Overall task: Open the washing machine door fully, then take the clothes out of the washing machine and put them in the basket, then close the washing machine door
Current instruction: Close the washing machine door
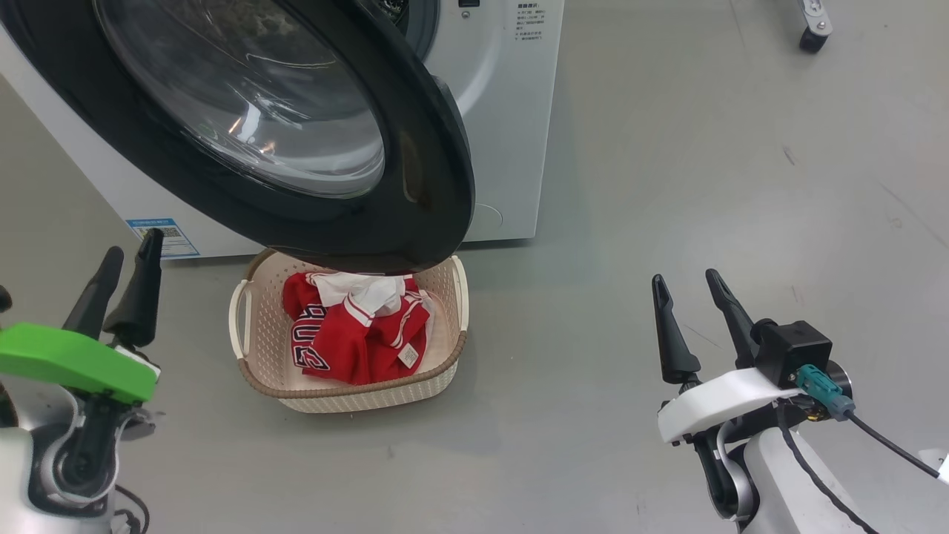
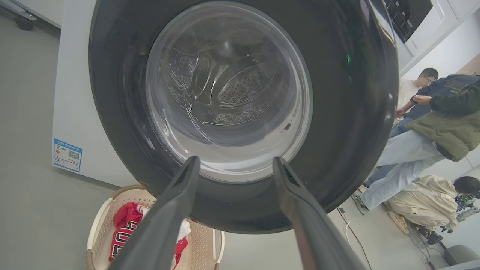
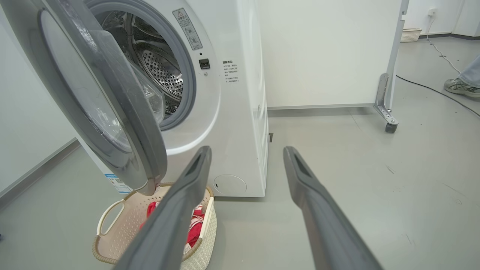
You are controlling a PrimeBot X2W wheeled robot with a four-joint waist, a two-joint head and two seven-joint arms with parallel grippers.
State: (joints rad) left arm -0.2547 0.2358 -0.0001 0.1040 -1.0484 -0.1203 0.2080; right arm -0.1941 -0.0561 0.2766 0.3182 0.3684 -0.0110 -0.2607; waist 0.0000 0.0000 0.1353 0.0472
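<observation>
The washing machine door (image 1: 296, 126) hangs partly open, its black rim out over the basket (image 1: 348, 389). Red clothes (image 1: 356, 326) lie bunched in the basket on the floor in front of the white washing machine (image 1: 504, 111). My left gripper (image 1: 130, 267) is open at the lower left, left of the basket, holding nothing. In the left wrist view its fingertips (image 2: 234, 161) point at the door's glass (image 2: 228, 90). My right gripper (image 1: 686, 285) is open at the lower right, apart from everything. The right wrist view looks past the door's edge (image 3: 123, 112) into the steel drum (image 3: 157, 67).
Grey floor spreads to the right of the machine. A wheeled white partition (image 3: 390, 93) stands behind, with a cable (image 3: 431, 86) and a person's shoe (image 3: 459, 86) nearby. People (image 2: 423, 142) stand and crouch to one side in the left wrist view.
</observation>
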